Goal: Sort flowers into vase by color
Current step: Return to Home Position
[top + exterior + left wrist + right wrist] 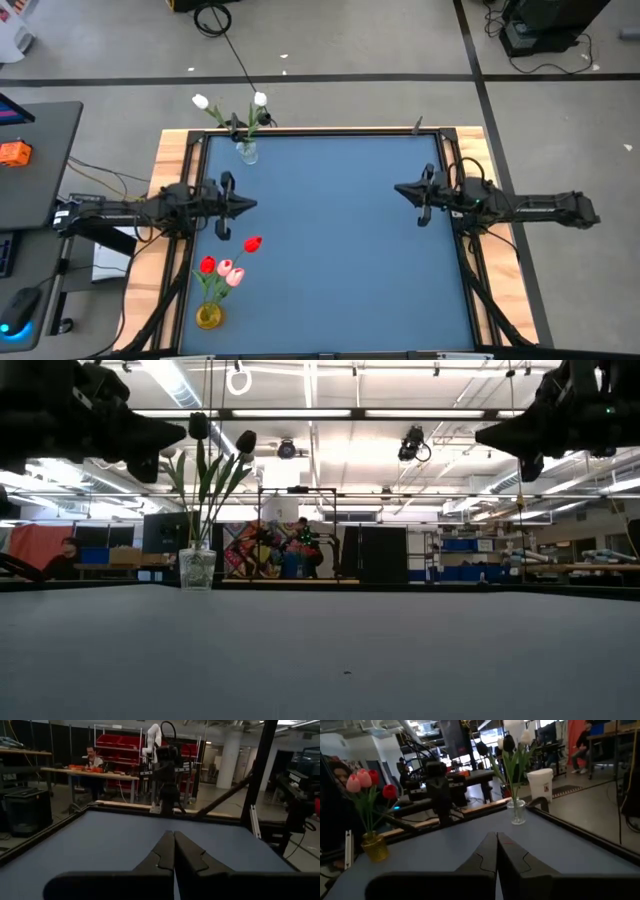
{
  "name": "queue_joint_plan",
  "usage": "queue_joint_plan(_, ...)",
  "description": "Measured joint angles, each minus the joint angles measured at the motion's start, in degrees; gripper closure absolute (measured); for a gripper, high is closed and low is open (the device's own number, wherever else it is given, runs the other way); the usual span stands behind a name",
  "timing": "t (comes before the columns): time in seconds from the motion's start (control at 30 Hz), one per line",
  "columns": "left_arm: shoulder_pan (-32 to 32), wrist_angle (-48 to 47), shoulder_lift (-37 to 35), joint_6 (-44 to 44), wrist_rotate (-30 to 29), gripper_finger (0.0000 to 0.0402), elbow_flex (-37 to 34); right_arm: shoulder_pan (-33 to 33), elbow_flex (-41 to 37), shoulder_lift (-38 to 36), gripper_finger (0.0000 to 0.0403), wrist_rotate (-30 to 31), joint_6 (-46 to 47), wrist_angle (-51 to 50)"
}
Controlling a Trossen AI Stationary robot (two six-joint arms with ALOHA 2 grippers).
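High view | left hand (252, 205), right hand (399, 188) together | yellow vase (209, 317), glass vase (247, 153) leftward

Overall level: bright, even, diffuse light over the blue table top (330, 230) in the high view.
Light source: long ceiling strip lights (300, 412) cross the low view and wash out to white.
Backlight: in the low view the left arm (80, 415), the right arm (560, 415) and the tulips (245, 441) in the glass vase (197, 568) read as dark silhouettes against the lit ceiling.
Low view table: flat dull grey.
Left wrist view: dim room, brighter round the pale column (227, 760); the left gripper (174, 834) is near black.
Right wrist view: the white tulip heads (526, 737) merge into glare behind them; the red and pink tulips (367, 780) show clear colour; the right gripper (496, 834) is near black.
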Motion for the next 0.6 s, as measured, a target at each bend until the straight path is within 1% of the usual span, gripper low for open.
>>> queue_joint_plan(0.13,0.0,1.7,-0.1,-0.1,0.7,0.0397,-2.2,0.0,-1.6,-1.4,0.0391,0.4,0.7,-0.1)
queue_joint_plan(0.23,0.0,0.4,-0.3,0.7,0.9,0.0397,-2.2,0.0,-3.4,-3.2,0.0391,1.5,1.7,-0.1)
queue_joint_plan(0.47,0.5,-0.1,-0.4,2.3,1.1,0.0397,-2.2,-1.0,-7.2,-8.9,0.0391,1.1,2.5,0.4)
queue_joint_plan(0.6,2.0,-0.2,-1.7,2.3,1.1,0.0397,-2.2,-1.6,-7.3,-11.6,0.0391,1.1,2.3,-1.0)
